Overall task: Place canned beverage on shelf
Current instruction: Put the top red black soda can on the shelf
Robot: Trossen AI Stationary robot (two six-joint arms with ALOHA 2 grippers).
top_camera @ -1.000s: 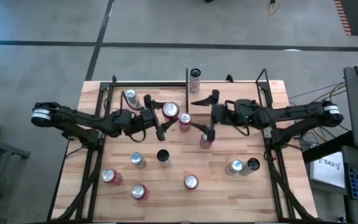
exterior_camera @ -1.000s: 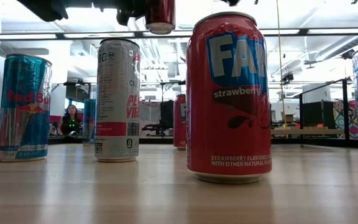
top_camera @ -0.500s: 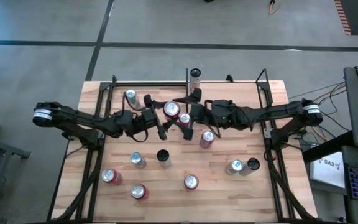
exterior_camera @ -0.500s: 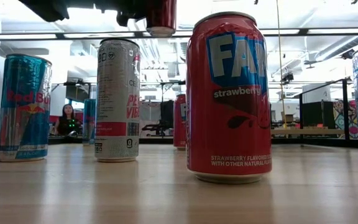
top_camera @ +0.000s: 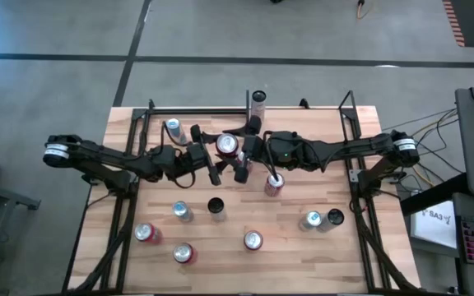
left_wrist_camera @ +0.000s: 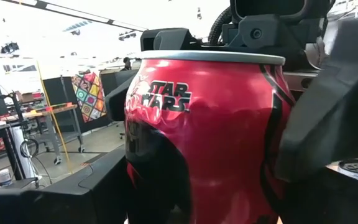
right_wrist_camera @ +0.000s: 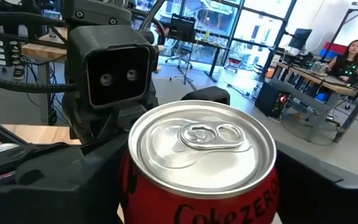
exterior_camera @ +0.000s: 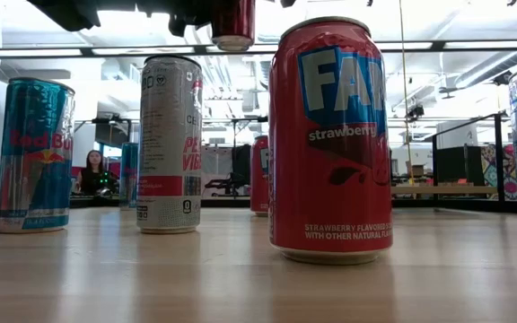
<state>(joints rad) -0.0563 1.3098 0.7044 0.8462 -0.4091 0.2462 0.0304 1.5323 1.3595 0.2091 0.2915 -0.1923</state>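
A red Coke Zero can (top_camera: pixel 227 145) with a Star Wars print is upright in the air over the table's middle. My left gripper (top_camera: pixel 217 153) comes from the left and is shut on it. My right gripper (top_camera: pixel 245 150) comes from the right and is open, one finger on each side of the same can (right_wrist_camera: pixel 201 155). The can's bottom (exterior_camera: pixel 233 27) shows high above the tabletop in the low view. The shelf (top_camera: pixel 303 109), with black rods and posts, is at the table's far edge, and a slim grey can (top_camera: pixel 258 102) stands at it. My left gripper pinches the can's side wall (left_wrist_camera: pixel 216 155) between its two fingers (left_wrist_camera: pixel 328 124). The fingers lie level and come from the table's left. The can stands upright, lifted clear of the table. My right gripper's fingers (right_wrist_camera: pixel 48 186) flank the can's top part; I cannot tell whether they touch it.
Several cans stand on the table: a silver one (top_camera: pixel 172 127) at the far left, a red one (top_camera: pixel 273 182) just right of the grippers, others toward the near edge (top_camera: pixel 253 240) and at the right (top_camera: pixel 311 219). A large red Fanta can (exterior_camera: pixel 330 144) stands close in the low view.
My right gripper has moved toward the table's left, up to the can held by my left gripper, and its open fingers now stand on either side of that can. The can has stayed lifted and upright.
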